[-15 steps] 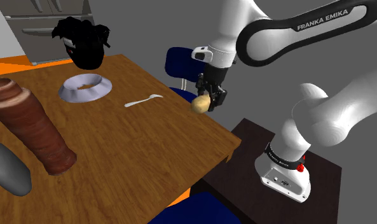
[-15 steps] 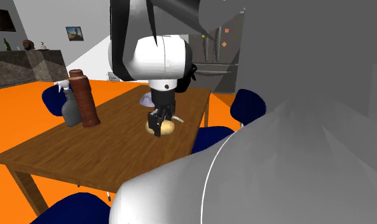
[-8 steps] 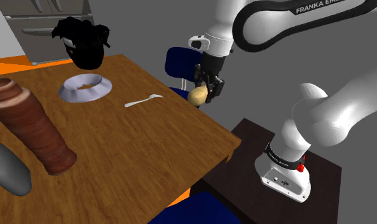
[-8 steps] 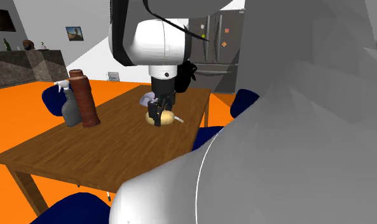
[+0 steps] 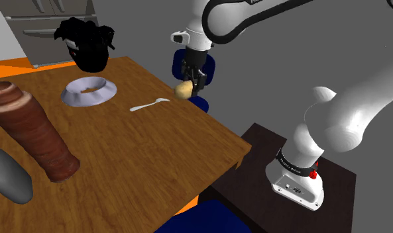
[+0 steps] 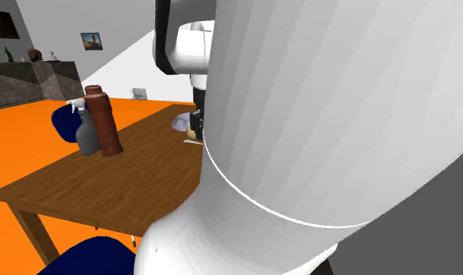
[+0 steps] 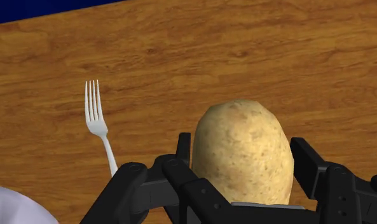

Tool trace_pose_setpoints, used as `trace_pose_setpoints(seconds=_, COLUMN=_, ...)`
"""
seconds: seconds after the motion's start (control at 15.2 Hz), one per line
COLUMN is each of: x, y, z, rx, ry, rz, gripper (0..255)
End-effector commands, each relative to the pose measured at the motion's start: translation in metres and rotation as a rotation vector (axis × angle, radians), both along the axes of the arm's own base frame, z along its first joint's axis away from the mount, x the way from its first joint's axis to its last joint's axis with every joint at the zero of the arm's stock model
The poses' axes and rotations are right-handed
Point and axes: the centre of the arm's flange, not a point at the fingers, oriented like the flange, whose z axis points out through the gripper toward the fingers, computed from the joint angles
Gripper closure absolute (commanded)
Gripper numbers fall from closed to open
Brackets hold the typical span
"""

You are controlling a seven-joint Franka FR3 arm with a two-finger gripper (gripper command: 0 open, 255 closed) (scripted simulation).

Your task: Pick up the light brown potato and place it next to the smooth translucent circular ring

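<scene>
Shoulder view: the gripper (image 5: 190, 84) is pinching the light brown potato (image 5: 183, 91), black fingers on either side of it. The potato hangs in the air over the wooden worktop (image 5: 155, 152) near its right edge, not resting on it. The pale ring (image 5: 89, 98) lies flat on the wood at roughly 9 o'clock from the potato, well apart from it. A white fork (image 5: 148, 104) sits between the two, at about 8 o'clock from the potato. A black lumpy thing (image 5: 87, 43) stands at 12 o'clock from the ring. A tall brown bottle (image 5: 32, 129) is at 7 o'clock from the ring, with a grey object (image 5: 8, 175) near its base. A blue chair (image 5: 180, 61) shows behind the gripper.

Second exterior view: the white arm (image 6: 315, 133) blocks most of this one. The black of the gripper (image 6: 196, 125) peeks out beside the arm, and the ring (image 6: 179, 123) is just at 9 o'clock from it. The brown bottle (image 6: 103, 121) and a grey spray bottle (image 6: 84, 133) stand together further out at 9 o'clock.

Wrist view: the potato (image 7: 241, 137) is clamped upright in the gripper (image 7: 243, 168), with wood grain underneath. The fork (image 7: 98, 121) lies between the potato and a sliver of the ring (image 7: 15, 207).
</scene>
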Motion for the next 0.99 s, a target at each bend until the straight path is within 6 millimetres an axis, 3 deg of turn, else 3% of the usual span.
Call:
trace_pose_setpoints(seconds=0.0, x=0.027, y=0.005, z=-0.003, rx=-0.001, ry=-0.001, rz=0.0, gripper=255)
trace_pose_setpoints(seconds=0.92, x=0.211, y=0.024, z=-0.007, rx=-0.001, ry=-0.001, rz=0.0, gripper=255)
